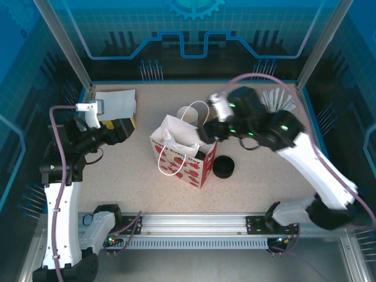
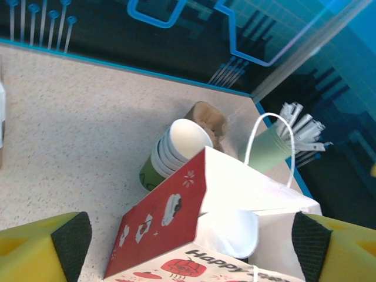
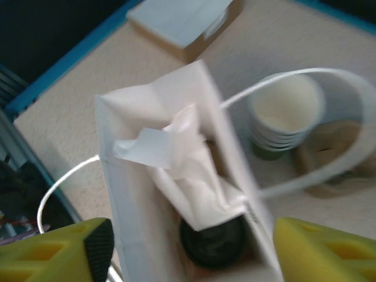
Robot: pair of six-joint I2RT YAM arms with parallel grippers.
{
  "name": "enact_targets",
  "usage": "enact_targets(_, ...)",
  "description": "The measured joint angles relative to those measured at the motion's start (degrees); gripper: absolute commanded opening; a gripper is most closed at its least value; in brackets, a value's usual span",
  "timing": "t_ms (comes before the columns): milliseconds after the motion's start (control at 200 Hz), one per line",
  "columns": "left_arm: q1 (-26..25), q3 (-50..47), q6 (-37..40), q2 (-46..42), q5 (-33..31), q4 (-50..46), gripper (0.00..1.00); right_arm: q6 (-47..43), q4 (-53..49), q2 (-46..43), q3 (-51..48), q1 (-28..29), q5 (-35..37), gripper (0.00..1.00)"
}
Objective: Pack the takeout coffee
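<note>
Upright on the tabletop (image 1: 117, 170) near the middle of the far edge: the takeout coffee cup (image 1: 191, 113), green outer wall, white inside, several white rims stacked at its mouth. Just on its near side, a white paper bag (image 1: 179, 154) with red print, mouth open, crumpled white tissue (image 3: 188, 170) inside; touching the cup or merely close to it, cannot tell. Behind the cup toward the far right corner, a brown pulp carrier (image 2: 209, 120), and further toward that corner a pale mint cup of white sticks (image 1: 276, 100). Flat on the tabletop by the bag's right side, a black round lid (image 1: 223, 167). At the far left corner, a flat box (image 1: 116, 103) with a white top. Right gripper (image 1: 204, 136) above the bag's open mouth, yellow fingers (image 3: 64, 247) spread wide and gripping nothing, the bag's white handle (image 3: 276, 79) looping across in front of the cup. Left gripper (image 1: 128, 129) off to the bag's left side, short of it, its fingers (image 2: 41, 249) likewise apart and holding nothing.
</note>
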Motion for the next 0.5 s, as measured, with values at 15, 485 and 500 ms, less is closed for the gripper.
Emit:
enact_targets(15, 0.0, -0.6, 0.0, -0.2, -0.6, 0.2, 0.98, 0.1, -0.1, -1.6, -1.2, -0.8, 0.7, 0.89)
enact_targets(485, 0.2, -24.7, -2.9, -3.8, -22.8, 10.7, 0.99, 0.9, 10.1, -31.5, -47.0, -24.5, 13.0, 1.0)
enact_targets(500, 0.2, -25.2, -2.9, -3.6, -23.1, 11.3, 0.99, 0.8, 10.8, -31.4, -48.0, -25.1, 13.0, 1.0)
